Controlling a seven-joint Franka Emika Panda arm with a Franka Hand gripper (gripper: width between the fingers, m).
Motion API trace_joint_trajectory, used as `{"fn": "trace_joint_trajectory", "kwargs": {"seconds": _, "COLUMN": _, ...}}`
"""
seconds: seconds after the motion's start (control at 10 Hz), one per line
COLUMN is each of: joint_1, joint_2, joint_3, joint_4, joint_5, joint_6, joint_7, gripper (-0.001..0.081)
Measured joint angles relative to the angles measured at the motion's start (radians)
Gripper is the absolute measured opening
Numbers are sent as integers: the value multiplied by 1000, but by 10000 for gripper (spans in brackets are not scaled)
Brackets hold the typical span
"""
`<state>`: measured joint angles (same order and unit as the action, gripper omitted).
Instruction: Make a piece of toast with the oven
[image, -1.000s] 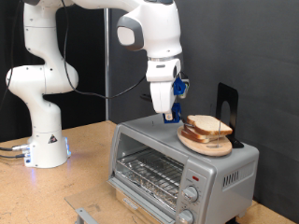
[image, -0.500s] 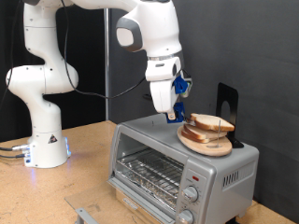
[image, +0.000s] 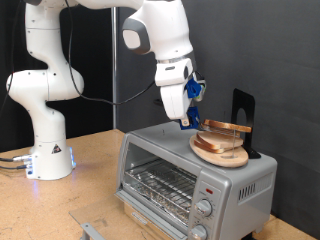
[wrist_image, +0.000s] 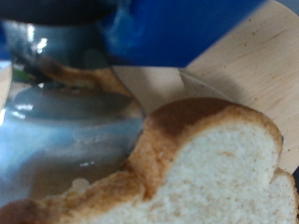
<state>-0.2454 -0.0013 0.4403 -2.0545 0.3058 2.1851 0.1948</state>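
Note:
The piece of toast (image: 226, 127) hangs tilted just above another slice on the round wooden plate (image: 222, 154) on top of the oven (image: 190, 178). My gripper (image: 190, 123) is at the toast's edge on the exterior view's left and shut on it. In the wrist view the toast (wrist_image: 215, 168) fills the near field, pale crumb with a brown crust, and a blue finger (wrist_image: 177, 28) shows beyond it over the wooden plate (wrist_image: 257, 65). The oven's wire rack (image: 160, 185) shows at its front, and its knobs (image: 205, 208) sit at the exterior view's right.
A black upright stand (image: 242, 112) rises behind the plate on the oven top. The robot's white base (image: 45, 150) stands on the wooden table at the exterior view's left. The open oven door's handle shows at the exterior view's bottom edge.
The toast has come up off the slice below and is now tilted, its pale face no longer showing. The gripper has risen slightly with it.

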Motion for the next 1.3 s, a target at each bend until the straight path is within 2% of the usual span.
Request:
{"fn": "trace_joint_trajectory", "kwargs": {"seconds": 0.8, "joint_1": -1, "joint_2": -1, "joint_3": -11, "joint_4": -42, "joint_5": -22, "joint_6": -28, "joint_7": 0, "gripper": 467}}
{"fn": "trace_joint_trajectory", "kwargs": {"seconds": 1.3, "joint_1": 8, "joint_2": -17, "joint_3": 12, "joint_4": -46, "joint_5": -19, "joint_6": -28, "joint_7": -14, "gripper": 467}}
